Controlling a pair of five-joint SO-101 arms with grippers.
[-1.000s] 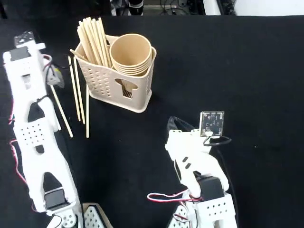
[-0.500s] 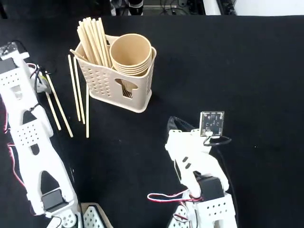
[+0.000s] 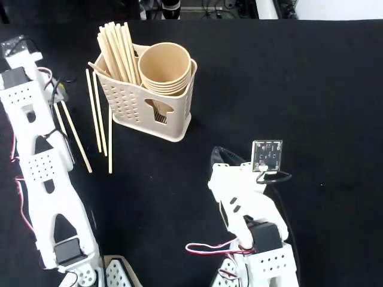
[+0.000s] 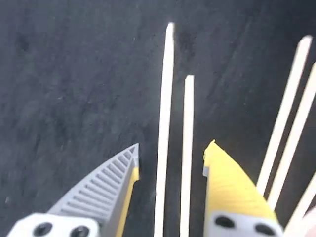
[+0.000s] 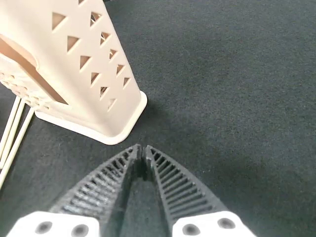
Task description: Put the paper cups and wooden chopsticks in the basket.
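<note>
The beige basket (image 3: 149, 110) holds a stack of paper cups (image 3: 164, 66) and several wooden chopsticks (image 3: 116, 48). Two loose chopsticks (image 3: 75, 137) lie on the black table by the left arm, and three more (image 3: 99, 119) lie next to the basket. My left gripper (image 3: 58, 98) is open low over the two; they (image 4: 164, 138) run between its fingers (image 4: 227, 187), untouched by either. My right gripper (image 5: 143, 153) is shut on nothing, a short way in front of the basket (image 5: 74, 74).
The right arm (image 3: 248, 203) sits at the front centre. The left arm (image 3: 42, 167) stretches along the table's left edge. Black cloth (image 3: 299, 89) lies bare to the right of the basket. Cables and equipment line the far edge.
The left arm swung left, then back slightly right, uncovering a second loose chopstick beside it. The right arm, basket and cups have not moved.
</note>
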